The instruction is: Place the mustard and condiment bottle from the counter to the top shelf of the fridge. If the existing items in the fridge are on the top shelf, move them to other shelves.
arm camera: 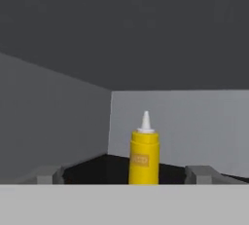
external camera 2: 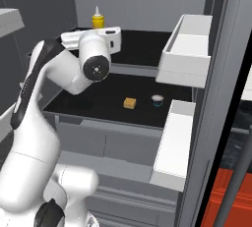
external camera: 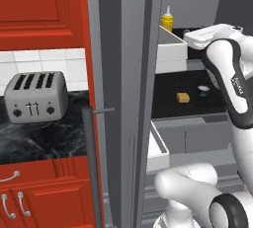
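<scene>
Left base view
- mustard (external camera: 167, 20): upright at the back of the fridge's (external camera: 123, 74) top shelf (external camera: 184, 32), partly behind a white door bin (external camera: 170, 49).
- arm: white, reaching from lower right into the fridge at top-shelf height, covering the right side of the shelves.
- lower shelf (external camera: 173, 103): orange-yellow block (external camera: 183, 97) and small white cup (external camera: 203, 91) near each other, apart.
- table (external camera: 39, 133): black marble, silver toaster (external camera: 35, 96) standing on it, left of the open door.

Right base view
- mustard (external camera 2: 98, 19): standing just beyond the white hand, apart from it.
- lower shelf: block (external camera 2: 130, 103) left of cup (external camera 2: 158, 100), both in the open.
- door bins (external camera 2: 187, 49): white, along the right.

Hand view
- mustard (arm camera: 144, 154): upright, centred, nothing gripping it.
- gripper (arm camera: 131, 175): fingers (arm camera: 48, 174) spread wide apart, either side of the bottle and short of it.
</scene>
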